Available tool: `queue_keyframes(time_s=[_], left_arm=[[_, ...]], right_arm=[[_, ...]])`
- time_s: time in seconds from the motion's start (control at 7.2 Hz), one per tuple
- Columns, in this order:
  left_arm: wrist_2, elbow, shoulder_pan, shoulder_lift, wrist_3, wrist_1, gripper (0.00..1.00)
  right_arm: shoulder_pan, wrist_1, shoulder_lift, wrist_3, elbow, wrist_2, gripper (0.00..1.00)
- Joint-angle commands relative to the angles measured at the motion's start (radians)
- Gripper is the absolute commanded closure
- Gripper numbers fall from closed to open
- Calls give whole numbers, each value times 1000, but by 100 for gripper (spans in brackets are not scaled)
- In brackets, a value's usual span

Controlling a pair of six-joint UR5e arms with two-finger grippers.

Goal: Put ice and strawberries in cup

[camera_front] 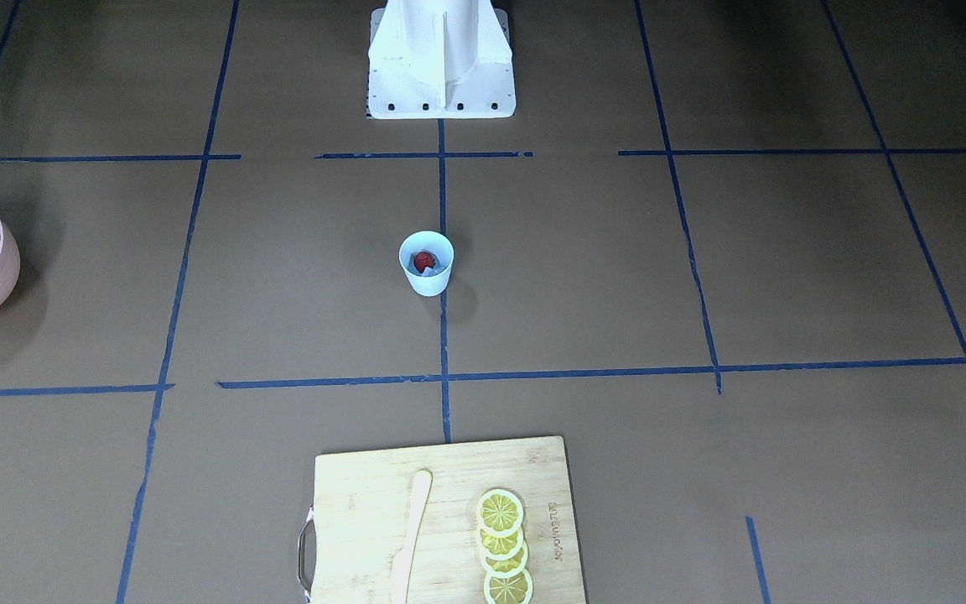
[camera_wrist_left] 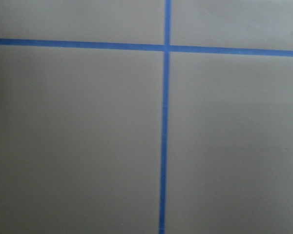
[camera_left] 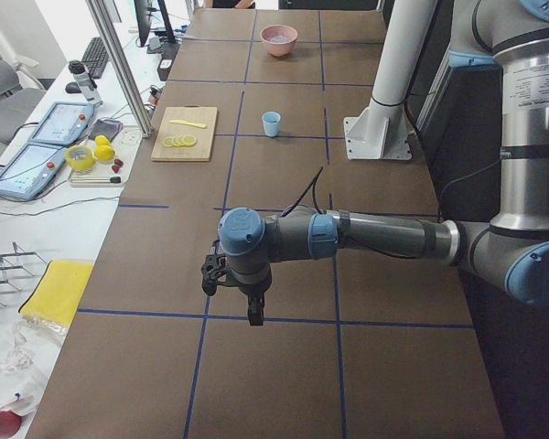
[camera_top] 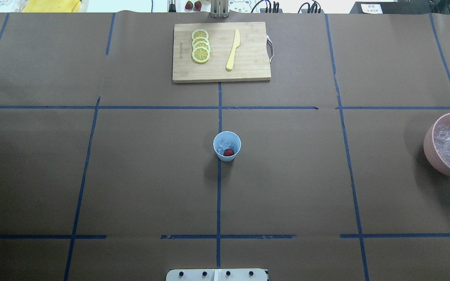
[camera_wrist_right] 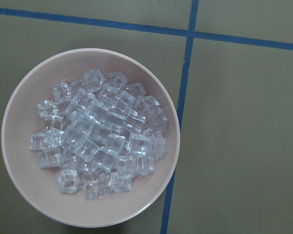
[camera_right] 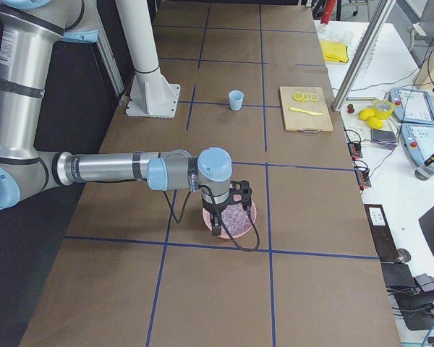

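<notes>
Tabletop (camera_top: 131, 175): one cup (camera_top: 226, 158), one strawberry (camera_top: 229, 152)

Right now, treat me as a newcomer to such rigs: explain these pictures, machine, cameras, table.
A robot's left arm and right arm work at a table marked with blue tape. Two cameras look down, from behind the robot and from across; two look along it from its ends; one sits on each wrist. Mid-table stands a pale-blue cup with ice and a strawberry inside. A pink bowl holds more ice cubes; the right gripper hangs above it. The left gripper hangs over a tape crossing. A cutting board carries lemon slices and a knife. Whether either gripper holds anything cannot be told.
</notes>
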Motion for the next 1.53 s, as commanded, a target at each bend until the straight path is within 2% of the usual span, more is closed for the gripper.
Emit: queue_keyframes(time_s=[0.0, 0.28, 0.97, 1.39], left_arm=[[11, -2, 0, 4, 9, -9, 0], [7, 10, 0, 23, 8, -13, 0], [5, -74, 4, 30, 9, -13, 0], [14, -48, 13, 40, 9, -8, 0]], right_arm=[[1, 1, -3, -8, -1, -5, 0], [3, -3, 6, -11, 16, -6, 0], [17, -11, 27, -95, -9, -27, 0], [20, -11, 34, -85, 2, -21, 0]])
